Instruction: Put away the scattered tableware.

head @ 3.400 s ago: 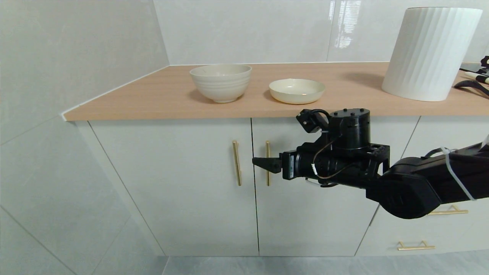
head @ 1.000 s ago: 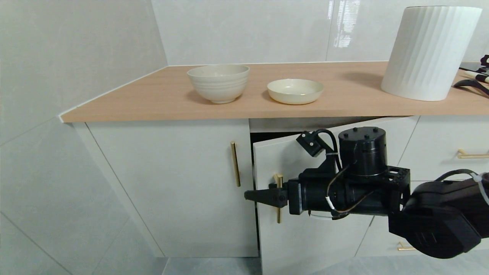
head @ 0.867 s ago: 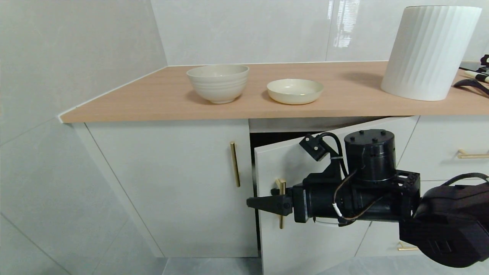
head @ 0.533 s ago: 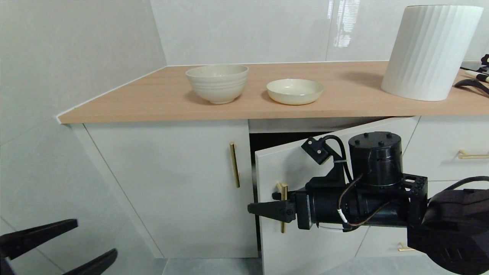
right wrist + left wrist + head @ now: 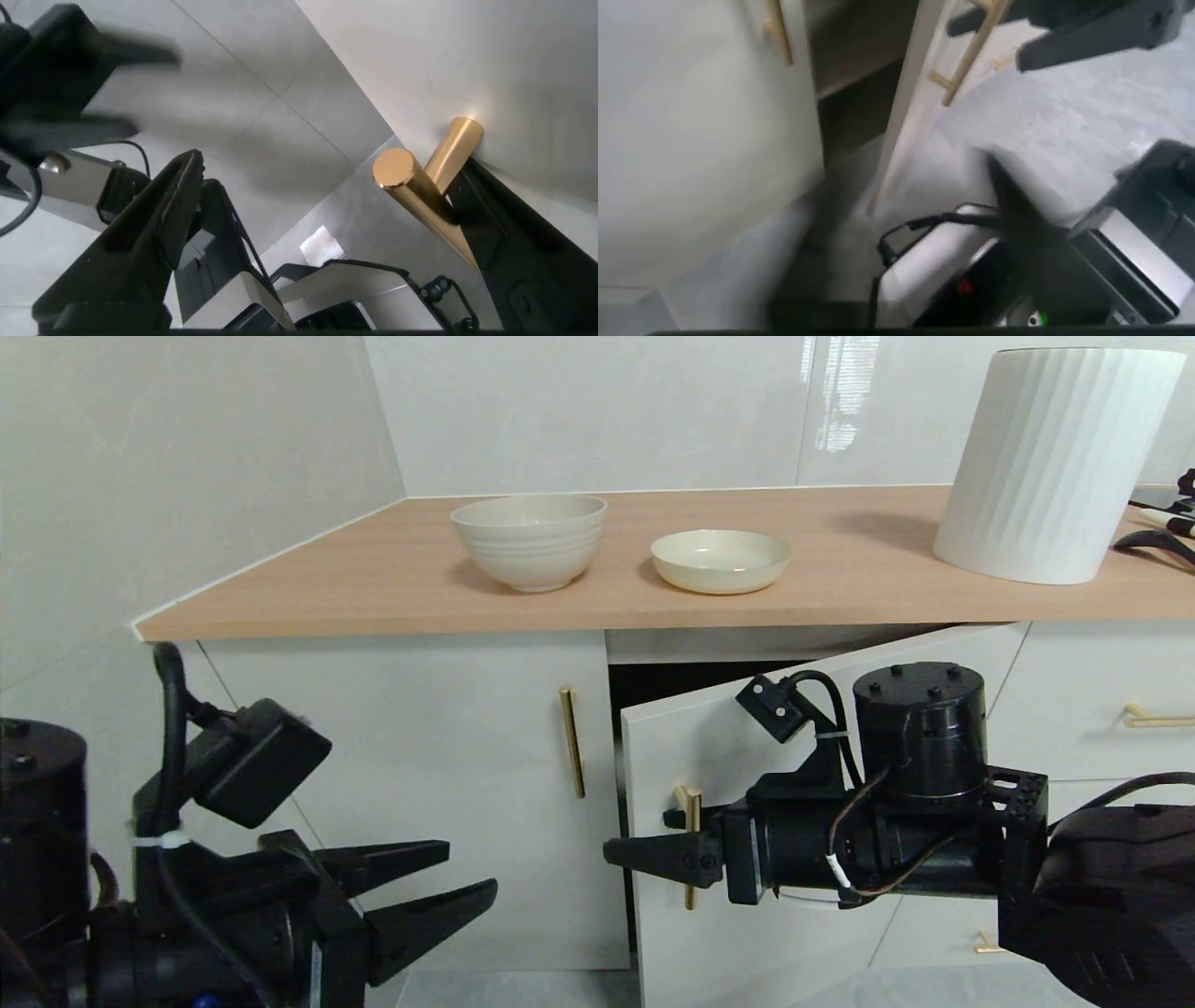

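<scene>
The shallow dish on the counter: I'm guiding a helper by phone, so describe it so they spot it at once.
Find the wooden countertop above the white cabinets. Near its front edge, between a deep ribbed bowl and a tall ribbed white cylinder, sits the shallow dish, just above the half-open cabinet door. It is the low, wide, smooth cream one.

Tall white ribbed container [image 5: 1055, 467] stood upright on wooden countertop [image 5: 373, 588], far right end. Black utensils [image 5: 1153, 541] lay just beside it, cut off at edge of view, type unclear. Glossy pale wall tiles [image 5: 607, 411] ran behind the top & along its left side. Under the top, right side: drawer fronts w/ brass handles, upper handle [image 5: 1158, 717] and lower handle [image 5: 980, 945], the lower partly hidden. Grey tiled floor [image 5: 523, 989] below.
</scene>
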Available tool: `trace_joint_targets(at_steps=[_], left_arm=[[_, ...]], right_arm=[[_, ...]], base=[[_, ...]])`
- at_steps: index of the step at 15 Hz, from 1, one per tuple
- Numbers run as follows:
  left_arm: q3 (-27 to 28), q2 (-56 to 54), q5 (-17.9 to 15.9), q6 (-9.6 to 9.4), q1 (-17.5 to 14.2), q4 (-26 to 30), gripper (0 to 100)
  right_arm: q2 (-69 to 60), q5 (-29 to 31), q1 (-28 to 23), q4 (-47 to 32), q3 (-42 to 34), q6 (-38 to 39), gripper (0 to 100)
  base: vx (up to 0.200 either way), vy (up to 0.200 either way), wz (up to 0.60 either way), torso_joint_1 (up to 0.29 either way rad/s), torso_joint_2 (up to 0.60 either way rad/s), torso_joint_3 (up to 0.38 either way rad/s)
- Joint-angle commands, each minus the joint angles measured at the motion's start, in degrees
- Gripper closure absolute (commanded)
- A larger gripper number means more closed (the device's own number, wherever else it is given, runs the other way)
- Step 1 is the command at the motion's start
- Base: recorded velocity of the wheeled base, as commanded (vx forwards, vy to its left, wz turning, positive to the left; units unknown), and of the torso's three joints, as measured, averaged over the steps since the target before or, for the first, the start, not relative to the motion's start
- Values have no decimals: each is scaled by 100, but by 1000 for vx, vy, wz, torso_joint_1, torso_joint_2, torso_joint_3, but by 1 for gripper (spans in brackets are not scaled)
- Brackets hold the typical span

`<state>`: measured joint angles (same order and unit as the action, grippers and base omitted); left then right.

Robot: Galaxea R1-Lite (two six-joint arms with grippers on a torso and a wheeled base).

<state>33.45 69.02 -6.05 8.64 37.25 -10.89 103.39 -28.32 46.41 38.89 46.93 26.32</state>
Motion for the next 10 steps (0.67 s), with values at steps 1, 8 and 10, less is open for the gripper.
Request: trace_joint_targets(at_steps=[1,8,10], left_arm=[[223,700,7,23,186,-212,100],[531,2282,16,50,177,-1698,100],[812,2695,16,50,168,-1979,100]], right_arm=[[50,-7,228,145,-97,-4,0],[23,-7,272,286,-255,-4,0],[32,-7,298,286,-272,-4,0]], base=[[0,0,0,0,0,0],[0,0,0,0,0,0],[0,0,0,0,0,0]])
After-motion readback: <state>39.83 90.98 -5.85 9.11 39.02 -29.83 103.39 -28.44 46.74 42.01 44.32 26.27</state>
